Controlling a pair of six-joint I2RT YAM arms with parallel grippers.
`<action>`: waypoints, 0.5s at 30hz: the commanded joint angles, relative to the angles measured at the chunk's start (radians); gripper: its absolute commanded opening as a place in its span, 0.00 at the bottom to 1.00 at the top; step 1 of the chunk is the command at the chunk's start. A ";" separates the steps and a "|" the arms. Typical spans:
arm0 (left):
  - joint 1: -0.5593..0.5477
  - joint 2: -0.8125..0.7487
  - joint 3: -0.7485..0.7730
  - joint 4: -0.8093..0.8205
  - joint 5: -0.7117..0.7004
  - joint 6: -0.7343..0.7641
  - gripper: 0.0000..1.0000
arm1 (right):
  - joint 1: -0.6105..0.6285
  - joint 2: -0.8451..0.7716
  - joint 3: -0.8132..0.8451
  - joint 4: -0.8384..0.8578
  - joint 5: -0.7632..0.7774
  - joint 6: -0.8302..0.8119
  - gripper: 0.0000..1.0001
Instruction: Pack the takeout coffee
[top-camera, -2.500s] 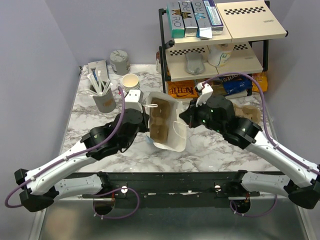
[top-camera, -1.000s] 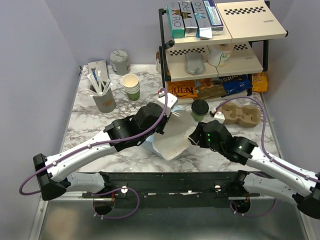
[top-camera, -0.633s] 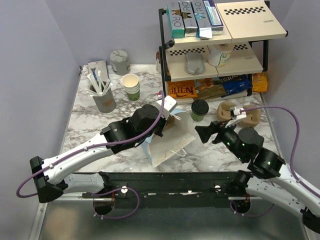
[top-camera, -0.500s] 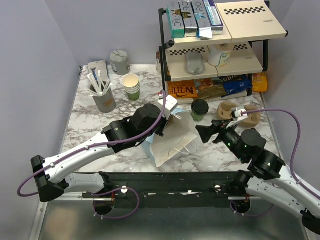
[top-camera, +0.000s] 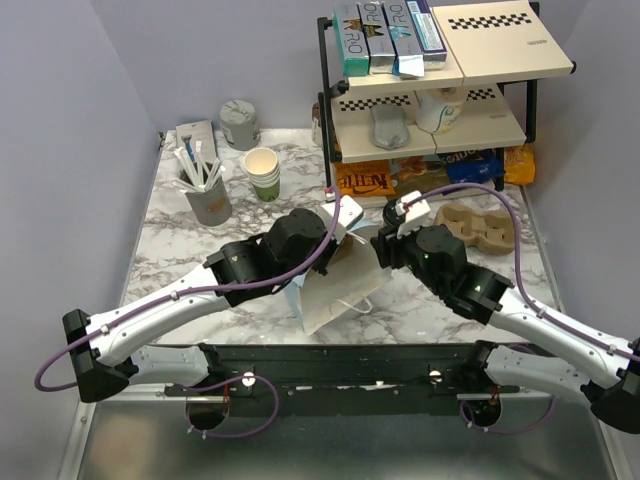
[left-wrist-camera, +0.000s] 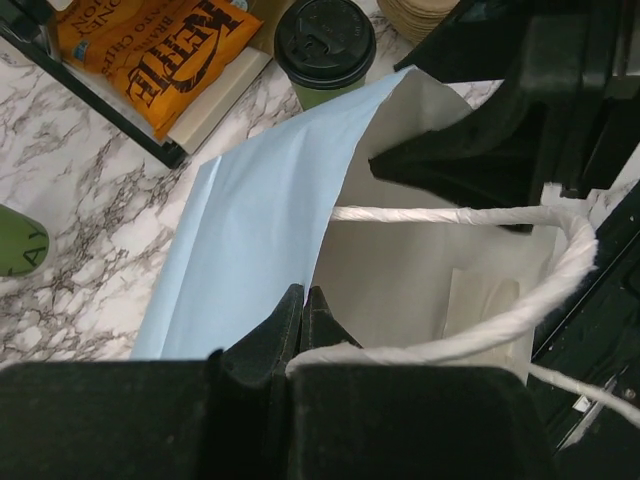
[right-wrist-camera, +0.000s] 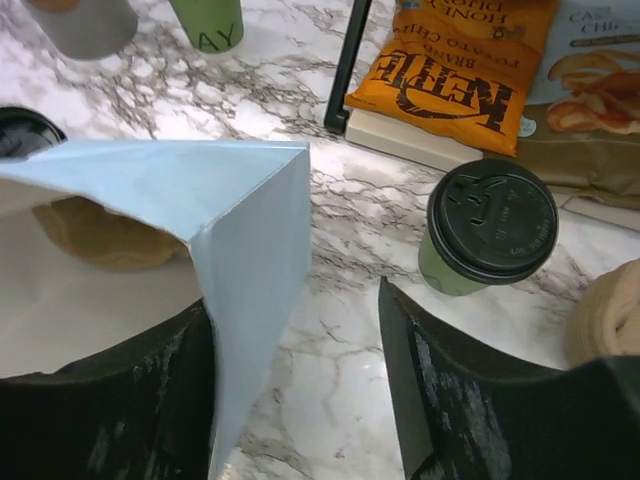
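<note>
- Already close by half a second ago, the right arm now reaches the mouth of the paper bag (top-camera: 335, 290) at centre; the left arm has hardly shifted.
- Left of centre, the left tool (left-wrist-camera: 300, 305) is pinched shut on the bag's rim beside its white twine handle, holding the mouth up and open toward the right.
- Inside the bag, a brown cardboard piece (right-wrist-camera: 100, 235) lies against the white lining; no cup is seen in there.
- At the bag's mouth, the right tool (right-wrist-camera: 295, 320) stands with its jaws spread. The bag's blue corner sits between them unclamped, and it holds nothing.
- Just right of that tool, the takeout coffee (right-wrist-camera: 490, 225) stands upright on the marble bench (right-wrist-camera: 330, 350), black lid on. It is outside the bag, near its open mouth and in front of the orange chip packet (right-wrist-camera: 450, 70) on the shelf rack's lowest level.
- Further right, a moulded cup carrier (top-camera: 480, 225) rests on the bench.
- Progress, as judged: the bag is opened and presented, but packing proper has not begun. The cup has yet to be gripped, carried over the rim and set down inside.
</note>
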 joint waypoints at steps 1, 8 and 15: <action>-0.010 -0.015 0.043 0.007 -0.055 0.055 0.00 | 0.002 0.001 0.064 0.033 0.057 0.026 0.38; -0.010 -0.060 0.073 0.087 -0.258 0.206 0.00 | 0.002 -0.058 -0.093 0.266 -0.078 -0.052 0.01; -0.010 -0.069 -0.022 0.141 -0.207 0.210 0.00 | 0.002 -0.093 -0.247 0.405 -0.089 -0.023 0.01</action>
